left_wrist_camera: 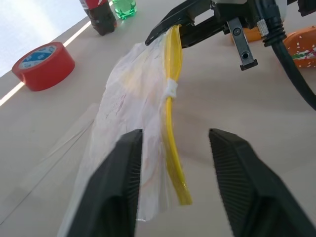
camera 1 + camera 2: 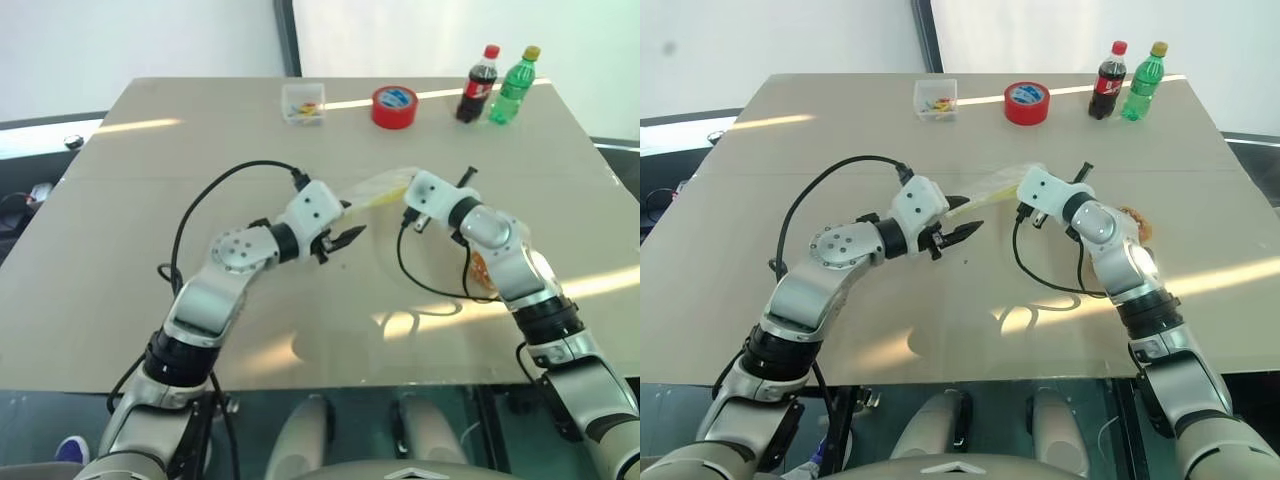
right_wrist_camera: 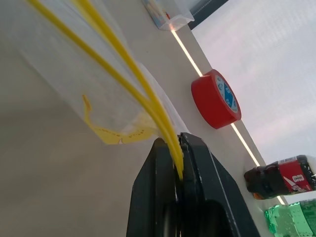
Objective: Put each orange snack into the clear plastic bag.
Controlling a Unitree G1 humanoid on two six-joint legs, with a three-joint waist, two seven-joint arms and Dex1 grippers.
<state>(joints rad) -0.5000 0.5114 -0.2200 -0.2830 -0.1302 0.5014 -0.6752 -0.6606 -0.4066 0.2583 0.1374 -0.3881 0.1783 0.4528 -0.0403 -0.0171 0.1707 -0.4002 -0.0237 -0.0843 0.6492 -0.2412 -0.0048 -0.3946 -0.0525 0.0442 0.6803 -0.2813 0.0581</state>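
Over a wide beige surface [image 2: 140, 300], the right gripper [image 3: 178, 148] is holding up the clear plastic bag [image 1: 133, 123], its two black fingers [image 3: 153, 197] pressed together on the yellow zip strip at one corner. The bag is hanging clear of the surface between the two arms, its crinkled film trailing toward the left gripper [image 1: 173, 148]. That gripper's fingers [image 1: 118, 182] are standing spread, one on each side of the bag's free end, with the yellow strip running through the gap between them; they are not yet gripping it.

One orange snack [image 2: 1135, 222] is lying on the surface just beside the right forearm, partly hidden behind it. In the left wrist view a second orange snack [image 1: 306, 47] is showing near the first, beyond the right gripper and its cable.

Along the far edge of the surface, well apart from the arms, are standing a small clear box [image 2: 303, 103] with colourful contents, a red tape roll [image 2: 394, 106], a dark cola bottle [image 2: 479, 84] and a green bottle [image 2: 514, 86], the two bottles side by side.
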